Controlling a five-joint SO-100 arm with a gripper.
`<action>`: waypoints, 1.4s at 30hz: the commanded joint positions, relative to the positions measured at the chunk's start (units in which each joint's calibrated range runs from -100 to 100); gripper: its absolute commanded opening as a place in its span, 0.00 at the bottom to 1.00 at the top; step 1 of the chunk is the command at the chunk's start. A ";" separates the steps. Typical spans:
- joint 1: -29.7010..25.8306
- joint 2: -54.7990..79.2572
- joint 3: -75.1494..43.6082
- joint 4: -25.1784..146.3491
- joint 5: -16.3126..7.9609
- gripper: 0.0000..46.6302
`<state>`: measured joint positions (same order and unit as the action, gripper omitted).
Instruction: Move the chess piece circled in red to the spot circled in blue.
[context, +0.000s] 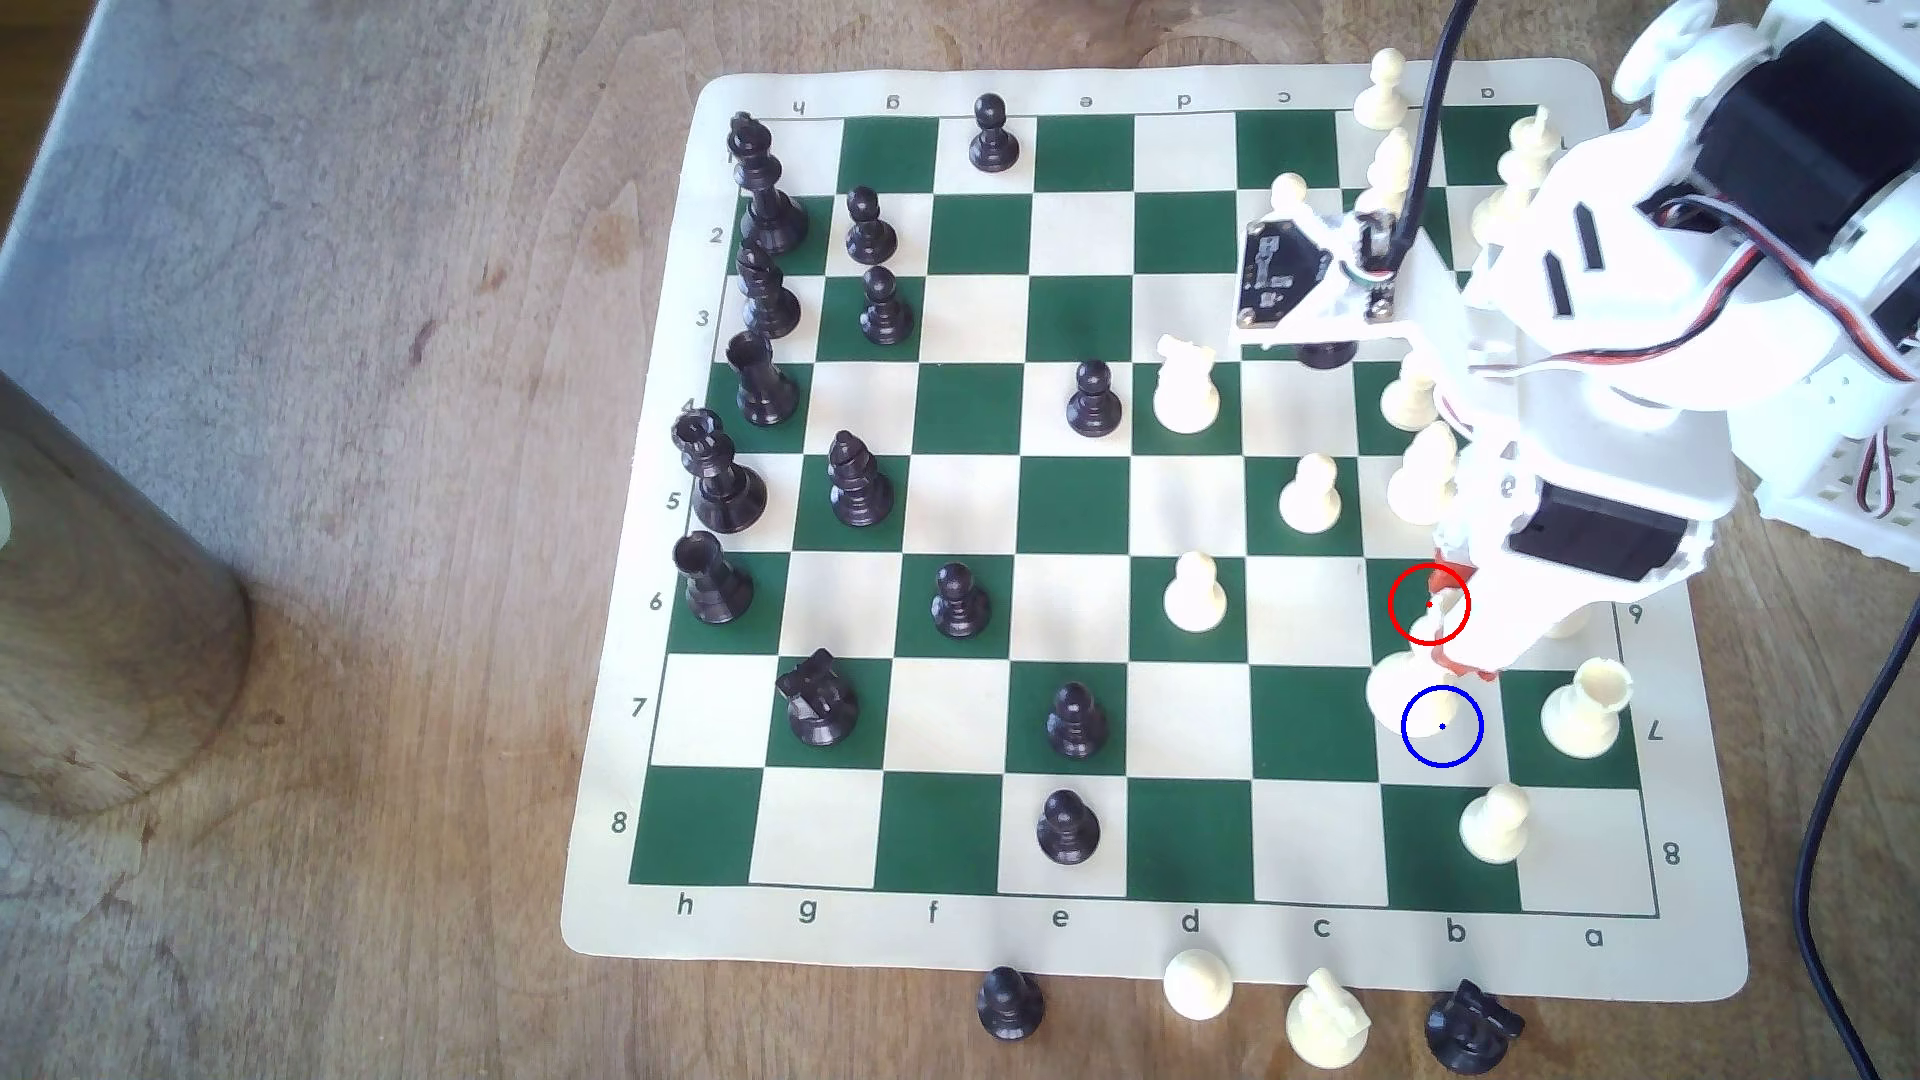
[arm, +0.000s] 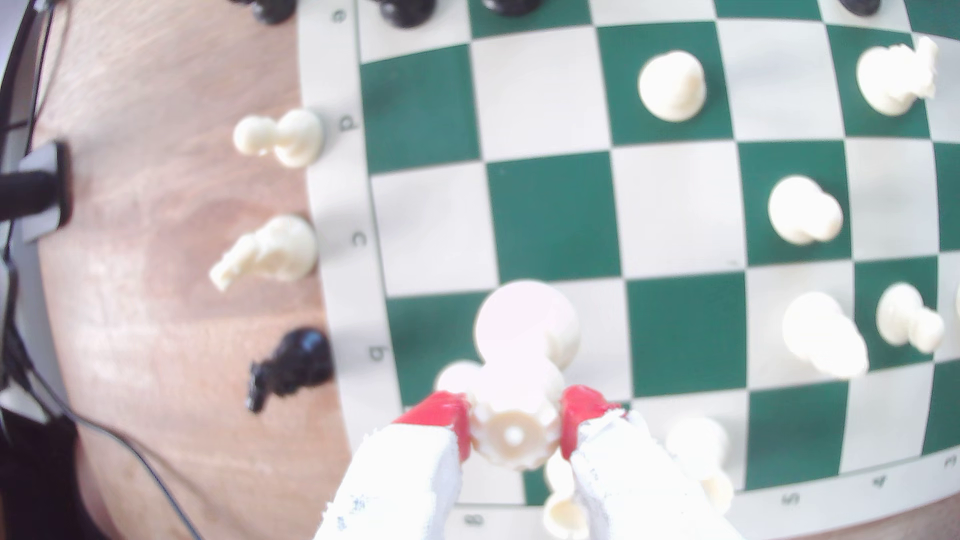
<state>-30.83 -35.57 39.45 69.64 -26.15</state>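
Note:
The chess piece, a cream queen (context: 1397, 691), is clamped at its coronet (arm: 514, 433) between the red pads (arm: 441, 413) of my gripper (context: 1460, 628), which is shut on it. It hangs tilted, with its round base (arm: 522, 322) swung out over the spot (context: 1455, 753), a cream square with a thin blue ring near the exterior view's lower right. I cannot tell whether the base touches the board. The red ring (context: 1403, 613) marks the green square just behind, under the gripper.
A cream rook (context: 1584, 711) stands one square to the exterior view's right of the spot, and a cream pawn (context: 1496, 820) just in front of it. Off the board's front edge stand several captured pieces, among them a cream knight (context: 1325, 1018). A black cable (context: 1829, 831) runs along the right.

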 joint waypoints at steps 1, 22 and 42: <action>-1.13 1.78 -1.55 -1.75 0.05 0.00; -2.22 8.57 0.62 -3.22 0.54 0.00; -2.38 10.19 0.71 -2.57 0.49 0.00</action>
<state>-32.96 -24.93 41.26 67.01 -25.67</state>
